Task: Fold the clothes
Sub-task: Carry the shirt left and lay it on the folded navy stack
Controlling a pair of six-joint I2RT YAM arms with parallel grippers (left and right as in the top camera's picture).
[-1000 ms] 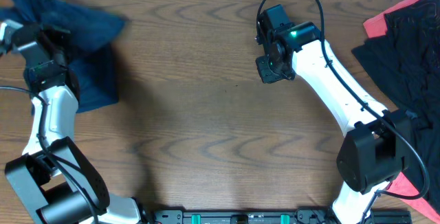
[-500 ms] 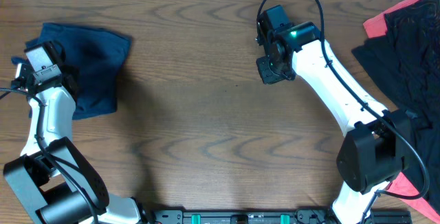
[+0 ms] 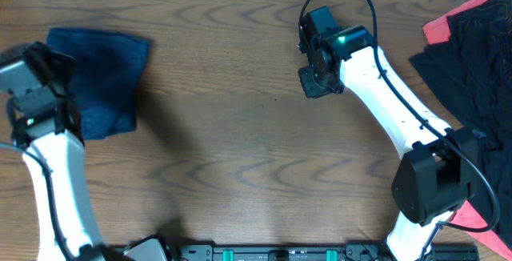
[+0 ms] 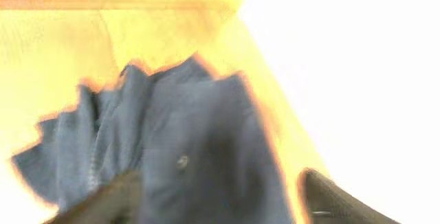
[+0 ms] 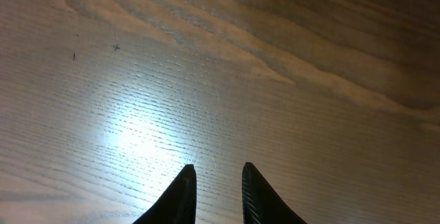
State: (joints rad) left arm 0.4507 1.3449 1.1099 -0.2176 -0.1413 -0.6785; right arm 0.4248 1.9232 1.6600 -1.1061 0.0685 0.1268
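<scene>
step in hand, as i read it: the navy garment (image 3: 104, 77) is still being folded. it lies as a flat, roughly squared-off piece at the far left of the table (image 3: 240, 149), near the back edge. left gripper (image 4: 218, 179) hangs over its near-left part, fingers spread wide and nothing between them. right gripper (image 5: 216, 172) sits over bare wood mid-table, tips only narrowly parted, holding nothing.

next move probably calls for the left gripper to go back down to the navy garment; the unfolded heap waits at the right edge: black clothes (image 3: 480, 61) over a coral-red one (image 3: 448, 25). it's well apart from both grippers, and the right arm is nearer.

views: overhead gives the layout and the heap but not the jaw gaps. left wrist – blurred, blown-out – shows the wide fingers and wrinkles in the navy cloth. right wrist shows the narrow gap and bare wood grain below.
</scene>
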